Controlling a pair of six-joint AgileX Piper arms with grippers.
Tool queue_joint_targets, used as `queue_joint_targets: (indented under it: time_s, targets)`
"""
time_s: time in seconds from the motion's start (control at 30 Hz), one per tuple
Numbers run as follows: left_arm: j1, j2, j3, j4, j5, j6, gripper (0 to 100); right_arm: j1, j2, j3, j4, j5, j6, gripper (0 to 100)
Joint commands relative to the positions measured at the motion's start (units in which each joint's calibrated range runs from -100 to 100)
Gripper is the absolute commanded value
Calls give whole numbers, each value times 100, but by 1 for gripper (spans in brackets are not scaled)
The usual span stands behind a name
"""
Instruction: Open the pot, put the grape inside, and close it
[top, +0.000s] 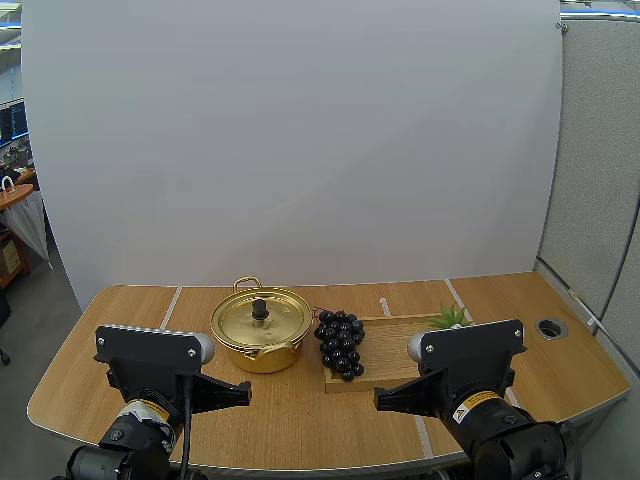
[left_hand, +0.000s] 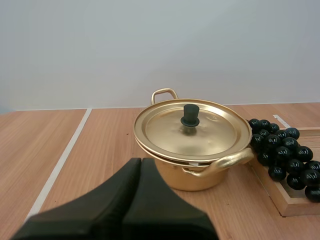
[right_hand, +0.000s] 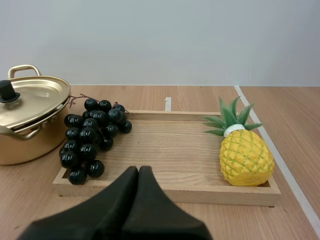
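My left claw (top: 243, 394) is sitting closed on nothing at the lower left of the high view, its two black fingers lying together as one dark wedge and facing the gold pot (top: 262, 358). My right claw (top: 381, 398) is closed and empty in the same way at the lower right, and it is facing the wooden tray (top: 400, 335). The pot is standing on the table (top: 120, 330) in the lower centre of the frame, and its lid (top: 282, 320) is sitting on it with the black knob up. The bunch of black grapes (top: 340, 343) is lying just beside the pot, to its right, and is draping over the tray's left end. A toy pineapple (right_hand: 246, 156) is standing at the tray's right end, well apart from the grapes.
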Motion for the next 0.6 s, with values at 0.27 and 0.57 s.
queue_joint_targets:
  time_s: [0.27,0.57]
  targets:
    - [-11,-29,6,48,-186,-94,0,-5,-36,0,-34,-156,11,0]
    - [-11,-29,-46,48,129,-126,0,-5,-36,0,-44,-176,11,0]
